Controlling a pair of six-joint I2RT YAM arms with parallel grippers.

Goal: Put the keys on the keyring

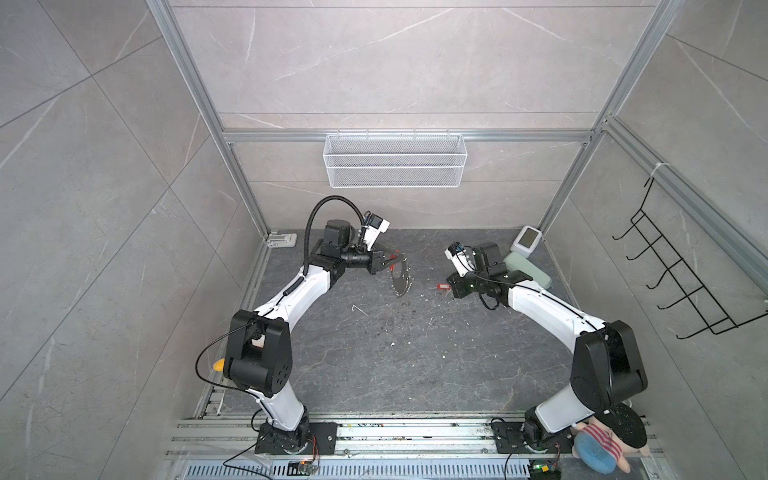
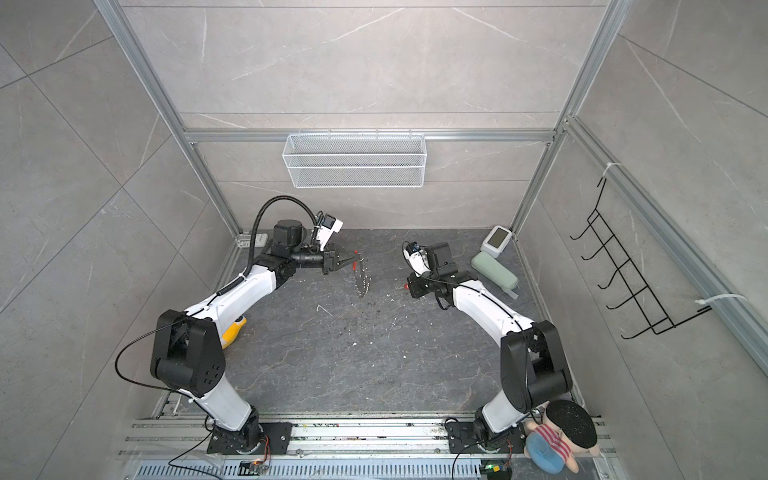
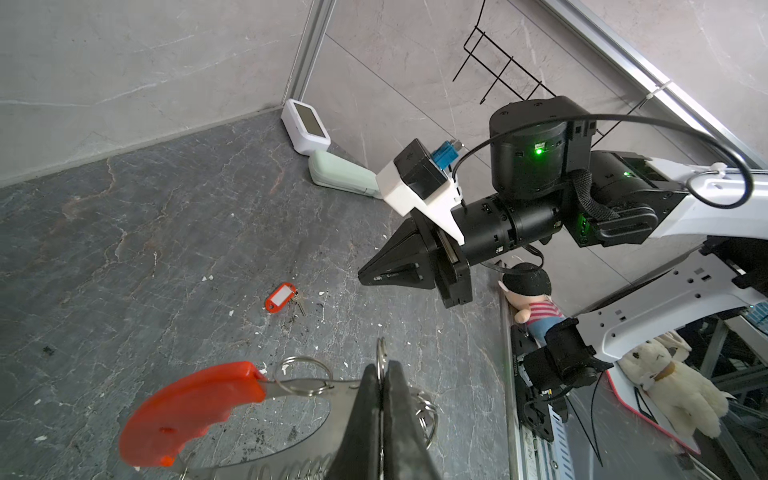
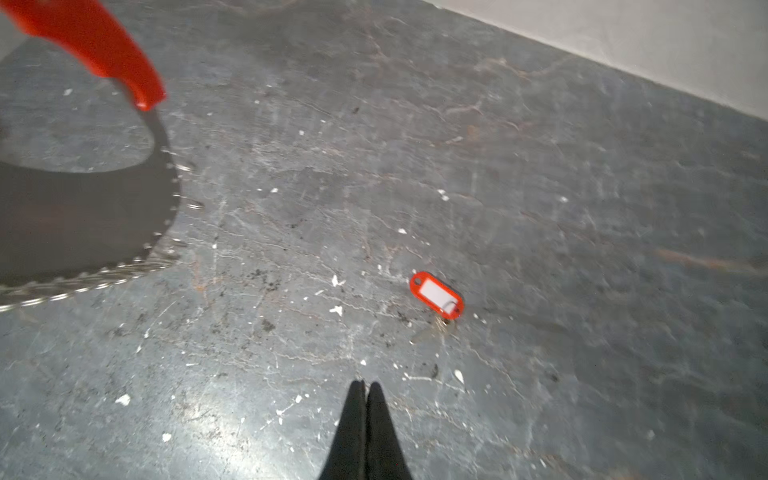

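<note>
above speckled stone [image 3: 166, 249], left fingers [image 3: 365, 424] pinch looped keyring [image 3: 299, 386]; right fingers [image 4: 353, 428] closed, seemingly empty.

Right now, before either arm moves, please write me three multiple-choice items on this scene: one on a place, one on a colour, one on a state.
1. Where do the keys lie?
A. hooked on the keyring
B. on the dark table, apart from both tools
C. inside the right tool

2. What colour is the curved strip on the keyring?
A. red
B. blue
C. green

3. What is the state of the left tool?
A. open and empty
B. shut and empty
C. shut on the keyring

Answers: 1 B, they lie alone on the bare surface; 2 A, the left wrist view shows it red; 3 C, it clamps the keyring's band.
</note>
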